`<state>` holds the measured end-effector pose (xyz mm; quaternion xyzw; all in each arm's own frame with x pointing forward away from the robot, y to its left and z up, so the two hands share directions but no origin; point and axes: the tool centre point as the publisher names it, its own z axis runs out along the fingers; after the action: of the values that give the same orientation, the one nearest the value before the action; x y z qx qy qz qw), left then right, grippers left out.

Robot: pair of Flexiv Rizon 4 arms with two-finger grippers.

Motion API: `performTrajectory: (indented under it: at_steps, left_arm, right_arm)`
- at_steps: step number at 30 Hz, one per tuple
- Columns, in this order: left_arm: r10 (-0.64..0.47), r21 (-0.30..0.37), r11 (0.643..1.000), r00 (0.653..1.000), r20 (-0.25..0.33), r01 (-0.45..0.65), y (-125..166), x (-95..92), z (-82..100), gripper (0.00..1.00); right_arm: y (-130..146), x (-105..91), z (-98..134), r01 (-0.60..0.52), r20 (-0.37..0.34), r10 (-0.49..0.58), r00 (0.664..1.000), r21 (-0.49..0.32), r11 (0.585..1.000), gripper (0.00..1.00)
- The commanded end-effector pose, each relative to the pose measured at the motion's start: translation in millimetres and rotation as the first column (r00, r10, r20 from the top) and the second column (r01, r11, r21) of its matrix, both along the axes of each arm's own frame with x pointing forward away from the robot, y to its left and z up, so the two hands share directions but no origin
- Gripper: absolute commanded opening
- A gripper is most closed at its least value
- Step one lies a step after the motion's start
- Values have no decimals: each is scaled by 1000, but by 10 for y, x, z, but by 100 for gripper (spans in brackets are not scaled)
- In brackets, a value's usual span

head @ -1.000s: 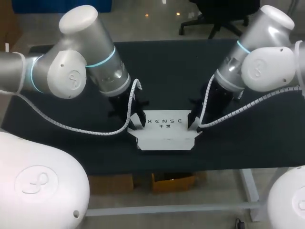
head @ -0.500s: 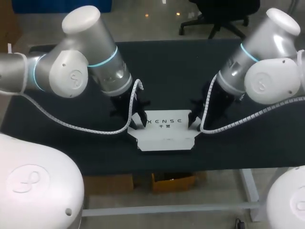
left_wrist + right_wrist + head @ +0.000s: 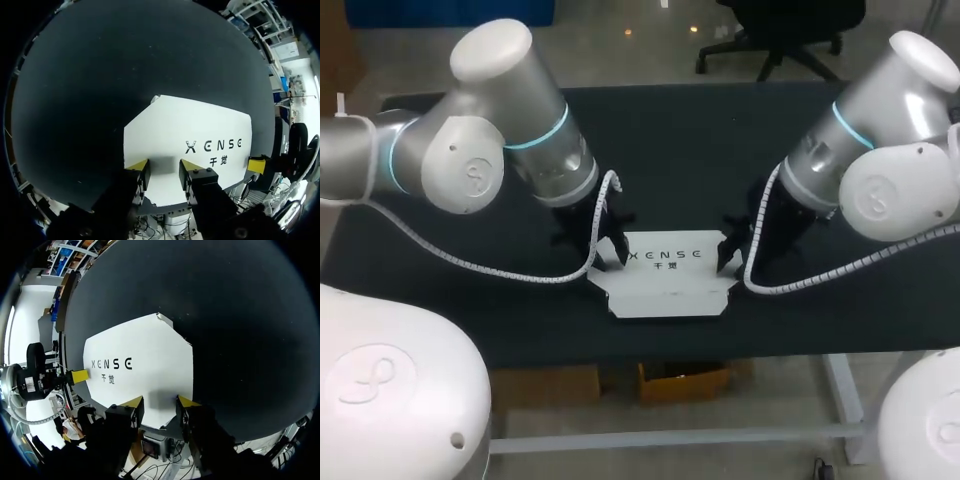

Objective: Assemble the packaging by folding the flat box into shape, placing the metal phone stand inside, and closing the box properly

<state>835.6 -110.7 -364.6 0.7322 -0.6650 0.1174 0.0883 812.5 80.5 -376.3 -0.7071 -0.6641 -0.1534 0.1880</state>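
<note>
Though the wrists and their white coiled cables (image 3: 520,275) stand close to them in the head view, the fingertips of the left gripper (image 3: 608,255) and the right gripper (image 3: 728,258) can be seen there. Whether they touch the box (image 3: 668,275) cannot be told.

One box lies flat and white on the black table (image 3: 670,140), near its front edge, with a gripper at each short end — left at the left end, right at the right. There are two grippers with two yellow tips each.

Seen from the left wrist, the left gripper (image 3: 165,167) has its fingers a narrow gap apart over the edge of the box (image 3: 200,120), with nothing between them. A third yellow tip, the right gripper (image 3: 257,164), shows at the far end.

From the right wrist, the right gripper (image 3: 159,402) stands parted the same way over the box (image 3: 145,355), whose nearest edge is cut off behind the fingers — one tip of the left gripper (image 3: 80,376) shows at the far end.

Since a second ago the right arm (image 3: 890,150) has swung its elbow outward; the box lies where it did.
</note>
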Motion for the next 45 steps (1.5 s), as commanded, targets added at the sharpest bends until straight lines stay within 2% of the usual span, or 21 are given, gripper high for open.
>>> performTrajectory:
  at_steps: [1, 9, 18, 30, 38, 45]
  left_arm:
    - [18, 13, 1000, 999, 30, -19, 46, -95, 37, 38]
    - [35, 29, 999, 998, 59, -37, 63, -138, 4, 38]
    - [30, 2, 1000, 999, 24, -30, 64, -119, -59, 39]
    - [22, -6, 1000, 1000, 17, -22, 65, -116, -70, 40]
    - [17, -4, 1000, 1000, 16, -17, 62, -115, -66, 42]
    - [10, -4, 1000, 1000, 18, -10, 51, -116, -65, 44]
  right_arm:
    - [-4, -15, 2, 0, 3, 0, 1000, 2, 1000, 39]
    - [11, -6, -4, -4, 4, 4, 1000, 3, 1000, 39]
    - [21, -38, -7, 2, 9, -2, 1000, 8, 1000, 40]
    - [24, -108, -42, 24, 28, -25, 999, 45, 999, 40]
    - [-22, -99, -42, 33, 33, -34, 999, 45, 998, 40]
    - [-36, -11, -19, 26, 50, -28, 998, 40, 999, 40]
